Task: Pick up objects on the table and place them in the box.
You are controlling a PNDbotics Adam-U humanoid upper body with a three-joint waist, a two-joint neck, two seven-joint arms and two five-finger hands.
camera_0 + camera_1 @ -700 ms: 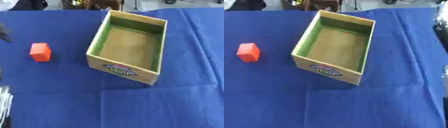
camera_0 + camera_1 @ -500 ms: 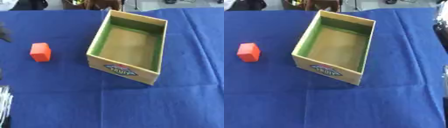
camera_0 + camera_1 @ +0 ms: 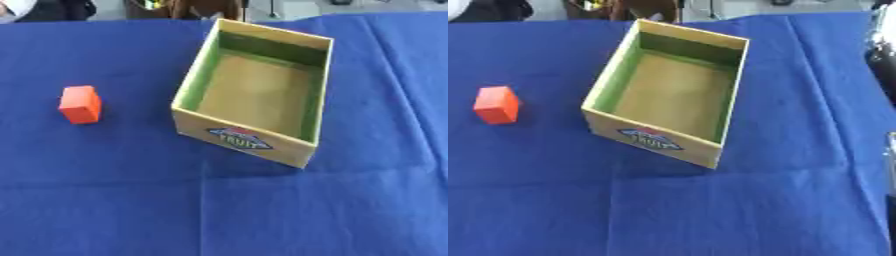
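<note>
Showing only at the right edge of the right eye view, a dark and silver part of the robot's right arm [image 3: 883, 55] comes into frame; whether any of it is the hand, or how its fingers are set, cannot be told. Neither hand can be made out in the left eye view.

Surface: a table covered by a blue cloth [image 3: 122, 200], which fills almost the whole field. The cloth carries straight fold creases, one running across below the box and one running toward the near edge. Beyond the far edge of the table, dark objects and a strip of pale floor are visible, too indistinct to identify.

Task items: a small orange rectangular block [image 3: 80, 104] stands on the cloth toward the left edge of the table, well apart from the box and touching nothing else.

An open yellow cardboard box with green inner walls and a tan floor [image 3: 311, 102] sits near the middle of the table, set askew to its edges. Its near outer wall bears a label reading "FRUIT". Nothing lies inside it.
</note>
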